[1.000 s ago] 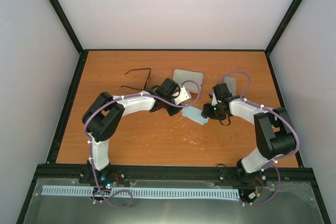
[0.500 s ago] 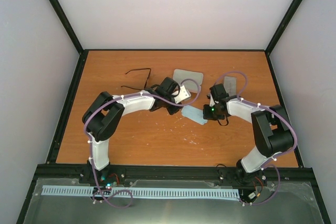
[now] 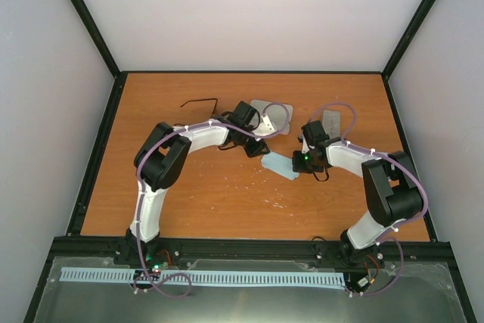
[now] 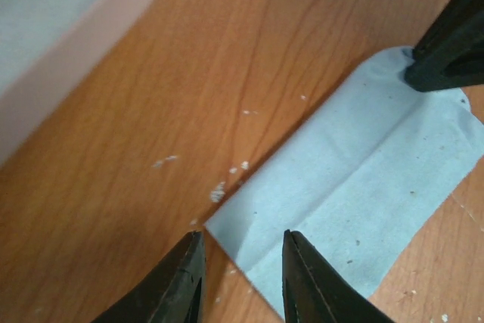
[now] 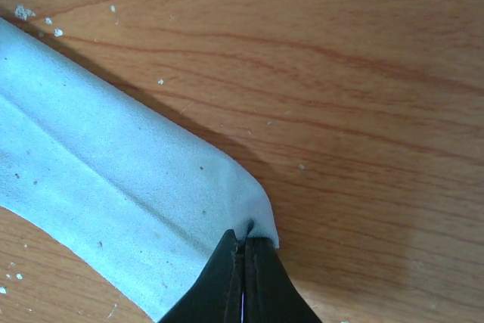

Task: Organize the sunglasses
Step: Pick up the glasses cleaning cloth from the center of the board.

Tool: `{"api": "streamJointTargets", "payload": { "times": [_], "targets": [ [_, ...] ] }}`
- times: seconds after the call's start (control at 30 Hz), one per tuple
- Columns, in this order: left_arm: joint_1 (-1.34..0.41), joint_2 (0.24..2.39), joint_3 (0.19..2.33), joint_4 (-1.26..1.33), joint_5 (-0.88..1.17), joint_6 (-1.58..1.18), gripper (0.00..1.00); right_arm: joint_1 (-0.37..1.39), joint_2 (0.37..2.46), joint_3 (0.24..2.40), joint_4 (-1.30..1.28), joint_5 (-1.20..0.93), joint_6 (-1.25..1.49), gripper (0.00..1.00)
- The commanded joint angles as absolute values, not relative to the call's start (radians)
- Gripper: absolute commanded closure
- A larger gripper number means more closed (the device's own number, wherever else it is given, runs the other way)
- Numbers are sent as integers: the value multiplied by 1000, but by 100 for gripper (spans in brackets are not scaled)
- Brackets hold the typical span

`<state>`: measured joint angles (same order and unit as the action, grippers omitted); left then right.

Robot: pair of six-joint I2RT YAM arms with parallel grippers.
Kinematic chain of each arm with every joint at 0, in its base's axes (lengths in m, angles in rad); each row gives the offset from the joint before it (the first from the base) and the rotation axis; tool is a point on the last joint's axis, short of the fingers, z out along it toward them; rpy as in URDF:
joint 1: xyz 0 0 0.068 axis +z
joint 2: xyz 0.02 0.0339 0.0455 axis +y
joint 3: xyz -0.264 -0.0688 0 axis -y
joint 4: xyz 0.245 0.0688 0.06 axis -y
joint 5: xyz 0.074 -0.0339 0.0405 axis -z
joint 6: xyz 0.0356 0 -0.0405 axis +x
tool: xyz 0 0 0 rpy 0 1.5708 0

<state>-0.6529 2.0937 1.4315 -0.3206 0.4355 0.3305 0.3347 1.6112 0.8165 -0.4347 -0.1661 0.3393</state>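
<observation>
From the near edge of the tabletop (image 3: pixel 189 202), the left arm (image 3: pixel 162 164) bent at its elbow and reached inward to the middle, while the right arm (image 3: pixel 389 191) folded back leftward toward it. The right tool (image 5: pixel 243 277) was clenched on one corner of a pale blue cloth (image 5: pixel 113 164) lying flat on the wood. The left tool (image 4: pixel 238 281) hung low over the cloth's opposite end, its fingers slightly parted and grasping nothing. Just beyond it lay an open pink case (image 4: pixel 91 43), and a grey case (image 3: pixel 331 120) sat behind the right wrist. The dark sunglasses (image 3: pixel 198 102) rested farther back, left of the pink case, partly hidden by the left arm.
</observation>
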Motion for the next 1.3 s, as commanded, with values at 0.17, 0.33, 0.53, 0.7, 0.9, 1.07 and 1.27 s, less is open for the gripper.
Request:
{"api": "streamJointTargets", "payload": {
  "times": [0.17,0.33,0.53,0.7,0.9,1.07,1.27],
  "targets": [
    [-656,2170,1501,-393,525,399,69,340,1633,829,-460,-140,333,97],
    [-655,2180,1493,-380,515,391,70,340,1641,830,-456,-147,331,97],
    [-655,2175,1480,-353,502,377,70,340,1640,833,-455,-145,330,97],
    [-655,2164,1473,-326,484,368,69,340,1641,831,-457,-143,329,97],
    [-655,2164,1472,-305,469,365,69,340,1637,826,-459,-140,325,97],
    [-655,2181,1474,-302,464,368,69,340,1638,825,-461,-143,324,97],
    [-654,2193,1457,-305,471,371,70,340,1639,827,-460,-144,324,97]
  ]
}}
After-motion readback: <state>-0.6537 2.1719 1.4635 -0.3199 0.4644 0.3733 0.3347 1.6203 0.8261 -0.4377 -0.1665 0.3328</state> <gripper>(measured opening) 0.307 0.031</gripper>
